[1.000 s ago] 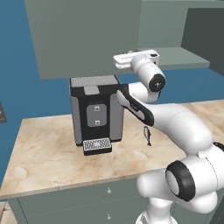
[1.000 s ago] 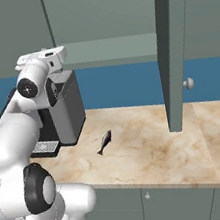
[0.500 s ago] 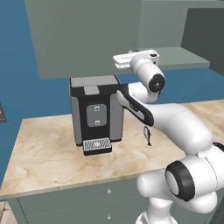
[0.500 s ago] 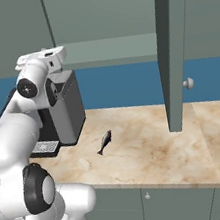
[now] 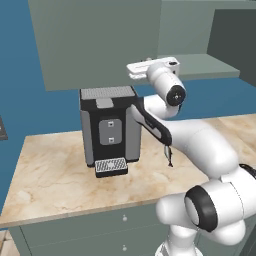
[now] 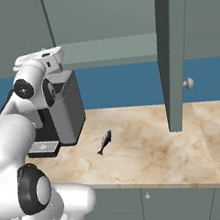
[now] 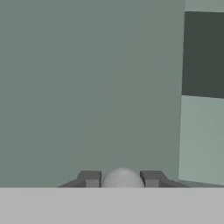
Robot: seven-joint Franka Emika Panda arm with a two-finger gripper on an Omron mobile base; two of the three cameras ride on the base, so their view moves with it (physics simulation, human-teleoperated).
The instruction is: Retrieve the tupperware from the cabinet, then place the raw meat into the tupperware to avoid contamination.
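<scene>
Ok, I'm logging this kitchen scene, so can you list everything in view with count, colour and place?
cabinet: one, grey-green, on the wall above the counter, its right door swung open, its left door shut.
cabinet knob: one on the shut door, pale and round, between the finger tips; another on the open door.
coffee machine: one, black and grey, on the counter's left part, drip tray at its foot.
raw meat: one small dark grey fish, lying on the counter right of the machine.
counter: one, beige marble, over grey-green drawer fronts.
gripper: one, dark tips, shut on the knob.
arm: one, white, reaching up to the cabinet.
</scene>
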